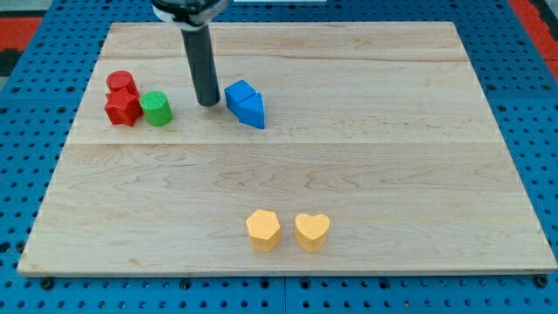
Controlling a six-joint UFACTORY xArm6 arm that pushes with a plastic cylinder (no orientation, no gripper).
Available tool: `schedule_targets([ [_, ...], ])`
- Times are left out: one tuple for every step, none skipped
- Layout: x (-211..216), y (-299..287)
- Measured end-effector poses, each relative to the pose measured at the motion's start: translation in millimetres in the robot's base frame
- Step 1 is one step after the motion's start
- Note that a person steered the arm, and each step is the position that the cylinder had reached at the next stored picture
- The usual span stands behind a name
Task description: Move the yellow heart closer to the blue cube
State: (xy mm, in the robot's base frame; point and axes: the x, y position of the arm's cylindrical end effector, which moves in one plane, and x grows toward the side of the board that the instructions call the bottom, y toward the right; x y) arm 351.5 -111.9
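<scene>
The yellow heart point(312, 231) lies near the view's bottom, just right of centre. A yellow hexagon point(262, 229) sits right beside it on its left. The blue blocks point(245, 103) stand at the upper middle: a blue cube with a blue wedge-like block pressed against it, hard to tell apart. My tip point(207, 104) rests on the board just left of the blue blocks, a small gap away, far above the yellow heart.
A red cylinder point(120, 84) and a red star point(123, 107) sit at the upper left, with a green cylinder point(157, 108) just right of them and left of my tip. The wooden board point(392, 157) lies on a blue pegboard.
</scene>
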Motion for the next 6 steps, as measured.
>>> schedule_targets([
  [-19,-14],
  [1,0],
  [23,25],
  [23,14],
  [23,2],
  [23,-9],
])
